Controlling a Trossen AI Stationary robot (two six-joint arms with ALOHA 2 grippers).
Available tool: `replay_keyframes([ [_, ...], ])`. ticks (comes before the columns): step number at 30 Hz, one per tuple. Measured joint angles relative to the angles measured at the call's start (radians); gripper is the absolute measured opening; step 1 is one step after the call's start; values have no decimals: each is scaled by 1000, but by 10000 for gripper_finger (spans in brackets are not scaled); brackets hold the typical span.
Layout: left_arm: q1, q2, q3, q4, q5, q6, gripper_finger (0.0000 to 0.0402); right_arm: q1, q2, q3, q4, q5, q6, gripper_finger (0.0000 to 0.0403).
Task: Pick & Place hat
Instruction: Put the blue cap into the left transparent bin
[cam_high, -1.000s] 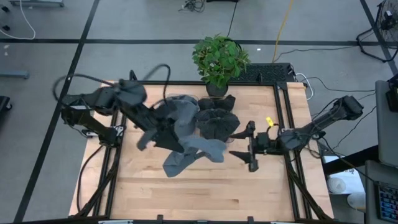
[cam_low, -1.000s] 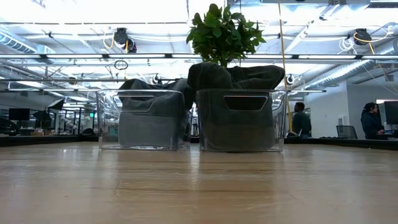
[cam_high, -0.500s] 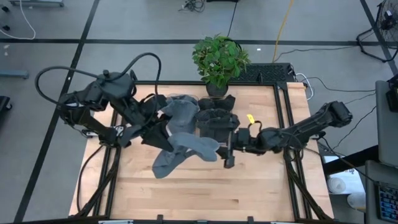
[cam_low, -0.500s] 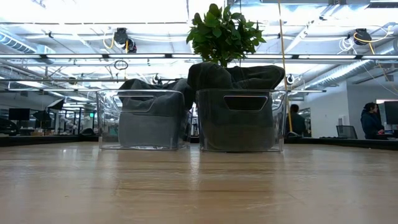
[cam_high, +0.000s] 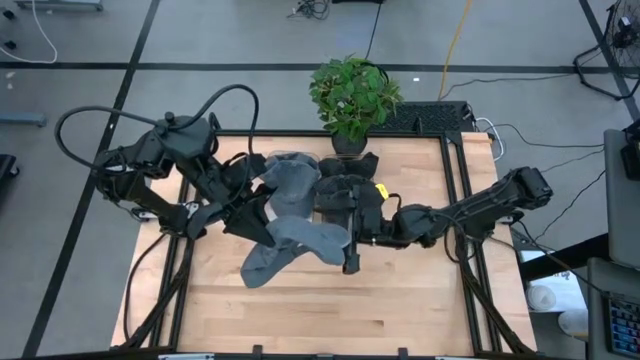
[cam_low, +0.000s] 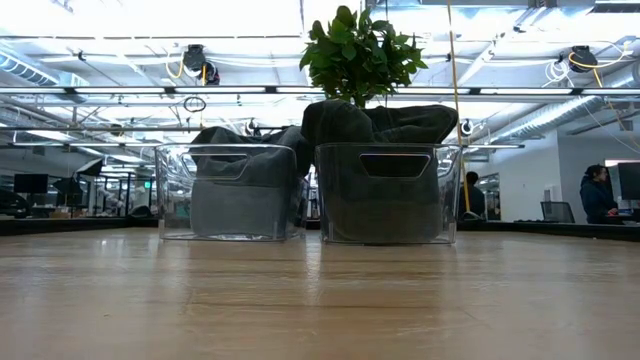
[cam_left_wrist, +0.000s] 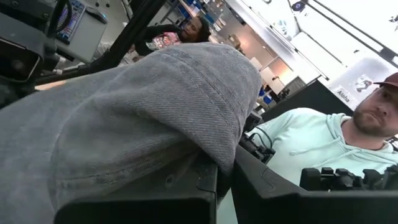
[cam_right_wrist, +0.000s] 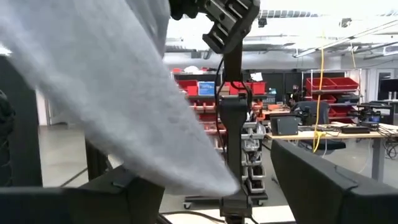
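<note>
A light grey hat (cam_high: 295, 238) hangs in the air above the middle of the table, too high for the low view. My left gripper (cam_high: 260, 215) comes from the table's left and is shut on it; its wrist view is filled with the grey cloth (cam_left_wrist: 143, 106). My right gripper (cam_high: 350, 248) reaches in from the right, open, at the hat's right-hand end (cam_high: 335, 240). In the right wrist view that end (cam_right_wrist: 93, 81) droops between the two fingers, close over one finger (cam_right_wrist: 68, 199). My left gripper pinches a thick fold of the hat (cam_left_wrist: 217, 134) between its two fingers (cam_left_wrist: 273, 193), coming slantwise from the table's left. The hat is lifted clear of the table and droops slack toward the near and right sides. My right gripper: I cannot tell whether its open fingers touch the hat's end.
Two clear bins stand at the far middle of the table: one (cam_low: 230, 195) holds grey hats (cam_high: 290, 172), the other (cam_low: 388, 195) dark hats (cam_high: 350, 195). A potted plant (cam_high: 352, 95) stands behind them. The near half of the table (cam_high: 330, 310) is bare wood. A person sits beyond the table.
My right gripper has travelled toward the table's left, from well right of the hat up to its right-hand end, staying open. My left gripper drew back slightly toward the left edge, and the hanging hat shifted with it toward the left and near side.
</note>
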Motion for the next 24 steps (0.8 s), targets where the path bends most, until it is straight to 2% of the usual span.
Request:
replay_keyframes([
  [4, 0, 0, 0, 0, 0, 1, 15, 5, 4, 19, 8, -1, -6, 258],
  [7, 0, 0, 0, 1, 0, 6, 15, 6, 5, 24, 7, -21, -20, 226],
  [10, 0, 0, 0, 1, -9, 7, 15, 5, 6, 24, 3, -48, -22, 170],
  [16, 0, 0, -1, 1, -17, 7, 15, 5, 6, 23, 5, -57, -78, 23],
  [20, 0, 0, -1, 4, -19, 6, 15, 5, 6, 23, 41, -102, -101, 7],
  [24, 7, 0, -1, 22, -19, -6, 28, 26, -8, 23, 23, -92, -167, 4],
])
